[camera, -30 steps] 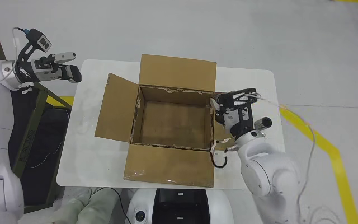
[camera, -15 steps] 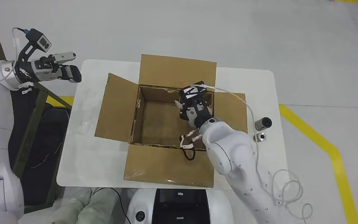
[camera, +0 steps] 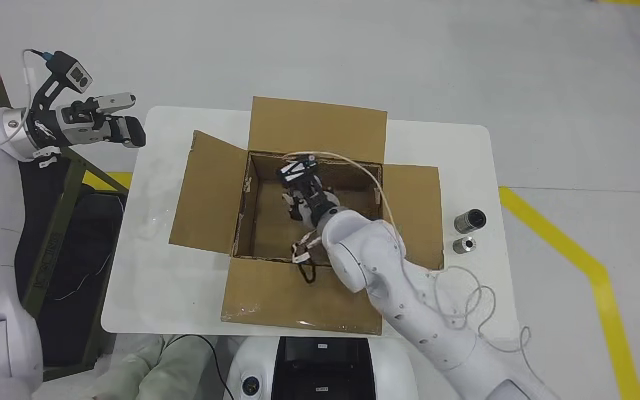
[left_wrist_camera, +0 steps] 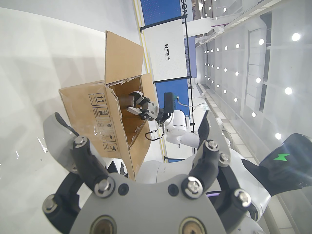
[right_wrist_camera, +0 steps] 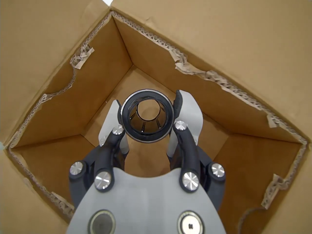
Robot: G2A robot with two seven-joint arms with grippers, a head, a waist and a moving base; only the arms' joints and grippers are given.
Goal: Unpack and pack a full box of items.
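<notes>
The right hand [right_wrist_camera: 148, 103] is grasping a metal cylinder [right_wrist_camera: 147, 138] over the open box [right_wrist_camera: 207, 25]; the left hand [left_wrist_camera: 131, 122] is hanging released.

Bright overhead light, seemingly soft shadows

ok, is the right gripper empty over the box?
No, the right gripper has its fingers shut on a metal tube, held over the open cardboard box.
</notes>
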